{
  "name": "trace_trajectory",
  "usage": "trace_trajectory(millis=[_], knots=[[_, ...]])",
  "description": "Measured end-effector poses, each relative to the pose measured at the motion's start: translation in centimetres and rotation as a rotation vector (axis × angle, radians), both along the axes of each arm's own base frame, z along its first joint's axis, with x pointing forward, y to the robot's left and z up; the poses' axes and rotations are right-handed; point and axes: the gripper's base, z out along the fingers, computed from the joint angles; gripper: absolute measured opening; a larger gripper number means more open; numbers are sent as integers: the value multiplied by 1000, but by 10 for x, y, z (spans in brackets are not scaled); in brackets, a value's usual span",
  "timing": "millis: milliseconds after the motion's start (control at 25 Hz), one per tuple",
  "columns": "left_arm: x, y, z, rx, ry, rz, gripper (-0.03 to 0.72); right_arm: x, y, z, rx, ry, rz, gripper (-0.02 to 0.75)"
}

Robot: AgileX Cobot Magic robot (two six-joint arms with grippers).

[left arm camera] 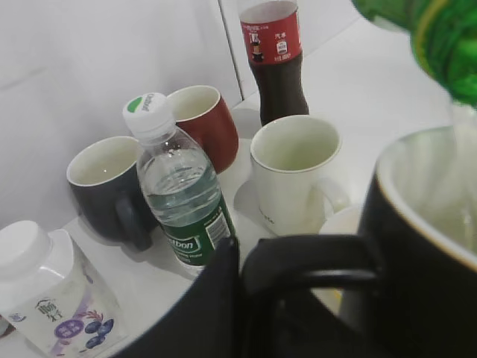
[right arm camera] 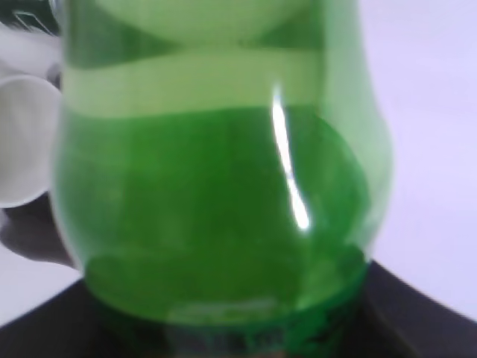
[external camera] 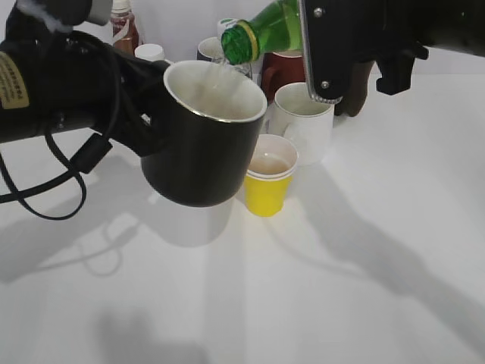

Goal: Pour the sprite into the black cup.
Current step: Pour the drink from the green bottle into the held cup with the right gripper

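Sprite tipped over the raised black cup

The left tool [external camera: 148, 125] is clamped on the black cup [external camera: 204, 140], lifted off the table [external camera: 341, 288]; at its one o'clock, the right tool [external camera: 326, 53] grips the tilted sprite [external camera: 261, 34], mouth over the rim.

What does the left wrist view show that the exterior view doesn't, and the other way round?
Only the left wrist view shows the white carton and the water bottle's label. Only the exterior view shows the right arm tipping the bottle. Both show the sprite mouth above the black cup, plus the white mug.
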Motion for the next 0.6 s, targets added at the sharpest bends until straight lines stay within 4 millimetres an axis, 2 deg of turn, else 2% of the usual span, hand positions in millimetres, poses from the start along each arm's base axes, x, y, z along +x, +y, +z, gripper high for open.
trace_trajectory(millis=[600], knots=[[0, 0, 0, 4, 1, -1, 37, 0, 1, 2, -79, -68, 42, 400]])
